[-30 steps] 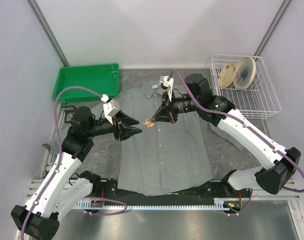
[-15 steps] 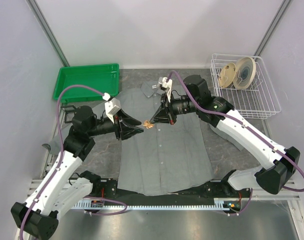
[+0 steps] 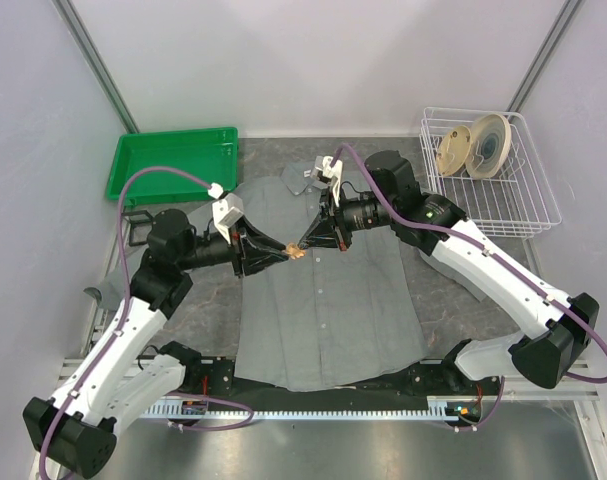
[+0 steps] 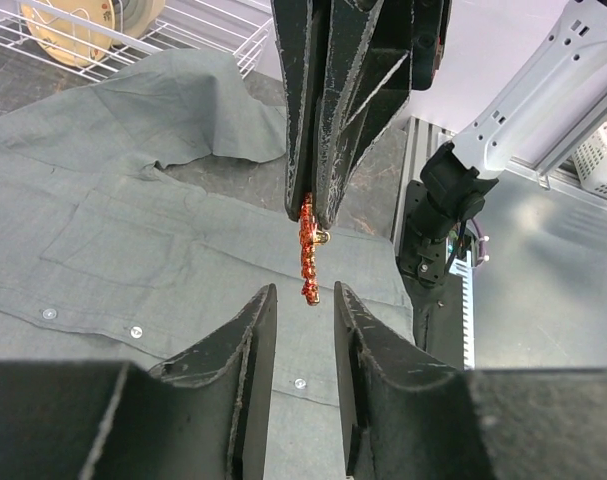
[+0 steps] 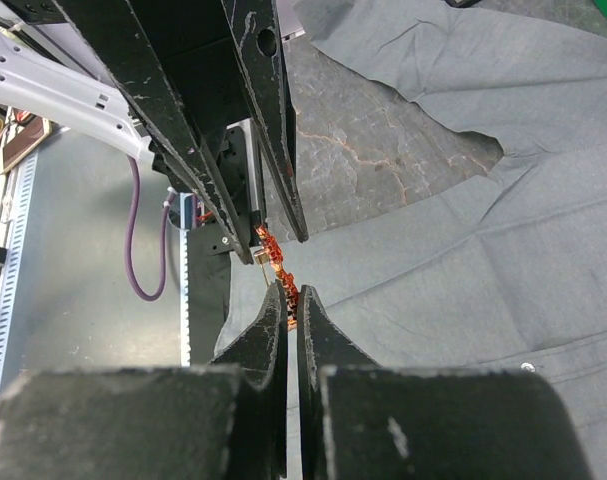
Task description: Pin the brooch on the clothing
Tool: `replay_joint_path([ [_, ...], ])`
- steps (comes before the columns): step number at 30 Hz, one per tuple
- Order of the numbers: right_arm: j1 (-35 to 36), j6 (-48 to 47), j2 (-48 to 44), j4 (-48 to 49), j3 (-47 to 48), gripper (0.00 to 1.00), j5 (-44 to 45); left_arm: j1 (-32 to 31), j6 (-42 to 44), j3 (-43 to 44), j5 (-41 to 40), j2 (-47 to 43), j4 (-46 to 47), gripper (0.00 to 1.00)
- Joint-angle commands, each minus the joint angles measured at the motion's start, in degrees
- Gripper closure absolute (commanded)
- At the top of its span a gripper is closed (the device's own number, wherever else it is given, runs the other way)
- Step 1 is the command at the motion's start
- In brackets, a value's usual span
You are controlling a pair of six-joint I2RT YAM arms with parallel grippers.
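The brooch [image 4: 307, 250] is a tiny orange-red pin. It hangs in the air above the chest of the grey shirt [image 3: 328, 300], which lies spread flat on the tabletop [image 3: 211, 305]. The right jaws are closed on its upper end. The left jaws stand a little open, one on each side of its lower tip, and I cannot see that they touch it.

I think the brooch is light, hard and small, with a thin clasp that may bend, so it can slip or turn easily. A hold on the flat faces of the body, away from the needle, seems best. The shirt is soft and will wrinkle if pushed.

Both arms reach inward, high above the table. The left arm [image 3: 123, 335] comes from the left and the right arm [image 3: 493, 275] from the right, and their tips meet nose to nose near the button row.
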Motion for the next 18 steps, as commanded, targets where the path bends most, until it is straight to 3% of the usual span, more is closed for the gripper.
replay_joint_path([
  [1,0.45,-1.31,-0.28,1.78,0.74,1.0,-1.02,-0.44,-2.42,1.47,1.39,0.85,2.34,0.66],
  [4,0.62,-1.49,-0.1,1.78,1.0,1.0,-1.1,-0.53,-2.94,1.56,1.48,1.29,2.34,0.72],
  [9,0.8,-1.58,0.16,1.52,1.53,0.98,-1.19,-0.44,-3.73,1.74,1.3,1.91,2.51,0.98],
  [10,0.71,-1.67,0.25,1.34,1.62,0.91,-1.28,-0.53,-4.78,1.74,0.95,1.91,2.69,0.98],
  [11,0.8,-1.67,0.25,1.26,1.62,0.75,-1.28,-0.44,-5.4,1.48,0.43,1.91,2.86,0.98],
  [14,0.62,-3.85,0.16,-0.23,2.14,0.5,-0.84,-0.35,-7.77,0.25,0.77,1.73,4.53,0.98],
  [18,0.45,-7.38,0.42,-3.75,3.81,0.41,-0.4,-0.35,-8.75,-1.07,1.91,1.12,6.38,0.98],
])
